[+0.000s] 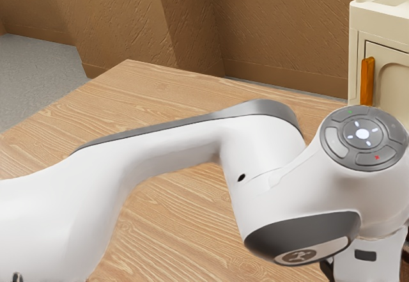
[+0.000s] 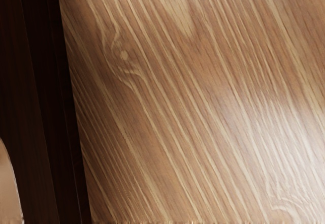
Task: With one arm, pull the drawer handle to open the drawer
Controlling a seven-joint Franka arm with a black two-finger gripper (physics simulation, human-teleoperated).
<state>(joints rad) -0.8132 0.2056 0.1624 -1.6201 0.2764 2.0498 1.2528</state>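
Observation:
At the bottom right of the exterior view, beside the arm's white wrist, a small black part of my gripper shows; the rest is hidden behind the arm or below the picture. Dark brown furniture runs along one side of the wrist view, next to a light wood-grained surface. I cannot tell whether this dark piece has the drawer, and no handle can be made out on it. A pale rounded thing lies against the dark piece, cut off by the picture's edge.
A cream cabinet with an upright orange-brown handle stands at the exterior view's upper right, behind the arm. The wooden table spreads beneath the arm. Brown textured walls rise beyond it, with grey floor at the exterior view's left.

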